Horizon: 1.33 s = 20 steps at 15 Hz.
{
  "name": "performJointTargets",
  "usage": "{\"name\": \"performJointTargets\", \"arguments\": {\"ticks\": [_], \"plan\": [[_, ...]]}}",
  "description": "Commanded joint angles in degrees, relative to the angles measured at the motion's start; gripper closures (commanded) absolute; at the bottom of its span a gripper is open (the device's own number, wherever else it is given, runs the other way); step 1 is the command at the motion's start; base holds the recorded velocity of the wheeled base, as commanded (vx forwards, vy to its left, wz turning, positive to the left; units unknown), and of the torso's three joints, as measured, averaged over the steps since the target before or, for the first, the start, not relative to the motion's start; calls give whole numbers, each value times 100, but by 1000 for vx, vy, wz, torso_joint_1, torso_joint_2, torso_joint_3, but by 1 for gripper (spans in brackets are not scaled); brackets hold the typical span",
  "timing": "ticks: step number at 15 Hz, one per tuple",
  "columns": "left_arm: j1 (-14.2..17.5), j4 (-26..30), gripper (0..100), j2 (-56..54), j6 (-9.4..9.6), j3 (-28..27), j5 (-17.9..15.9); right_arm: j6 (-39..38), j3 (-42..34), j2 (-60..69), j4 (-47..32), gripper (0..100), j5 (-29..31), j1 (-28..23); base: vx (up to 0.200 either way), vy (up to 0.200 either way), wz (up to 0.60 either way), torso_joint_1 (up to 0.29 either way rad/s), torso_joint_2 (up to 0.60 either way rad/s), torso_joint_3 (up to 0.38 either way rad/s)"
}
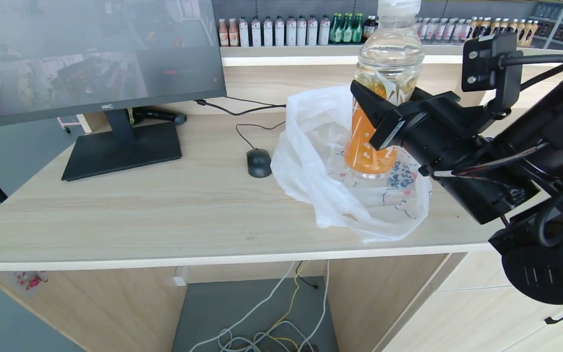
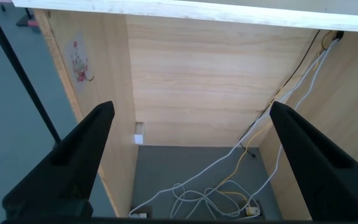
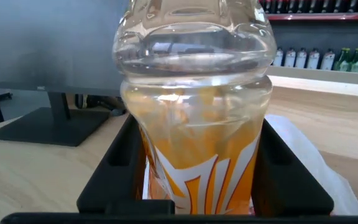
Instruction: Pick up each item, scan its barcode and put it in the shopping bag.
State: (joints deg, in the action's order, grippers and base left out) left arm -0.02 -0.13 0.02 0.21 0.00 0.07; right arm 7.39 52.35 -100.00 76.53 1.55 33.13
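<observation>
Head view: the right gripper [image 1: 375, 120] is clamped around the bottle [image 1: 388, 63], held upright, its base just over the open bag [image 1: 311, 161]; I'd judge a straight lowering drops it in.

A short white logo sits on the lower bezel of the monitor [image 1: 91, 54], ten o'clock on the tabletop [image 1: 164, 215]. The shopping bag [image 1: 330, 195] at three o'clock carries blue and red print, too crumpled to read. The bottle [image 1: 389, 63] has an orange label with white marks, nothing legible.
</observation>
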Motion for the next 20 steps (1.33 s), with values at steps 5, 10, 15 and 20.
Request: {"name": "performJointTargets", "arguments": {"ticks": [5, 10, 15, 20], "plan": [[2, -4, 0, -2, -3, 0, 1, -27, 1076, -652, -455, 100, 12, -18, 0, 0, 0, 0, 0, 0], [2, -4, 0, -2, -3, 0, 1, -36, 1797, -1065, -894, 100, 3, -290, 0, 0, 0, 0, 0, 0], [2, -4, 0, -2, 6, 0, 1, -159, 2456, -1663, -1009, 100, 3, -378, 0, 0, 0, 0, 0, 0], [2, -4, 0, -2, -3, 0, 1, -238, 2473, -1944, -991, 100, 21, -413, 0, 0, 0, 0, 0, 0]]}}
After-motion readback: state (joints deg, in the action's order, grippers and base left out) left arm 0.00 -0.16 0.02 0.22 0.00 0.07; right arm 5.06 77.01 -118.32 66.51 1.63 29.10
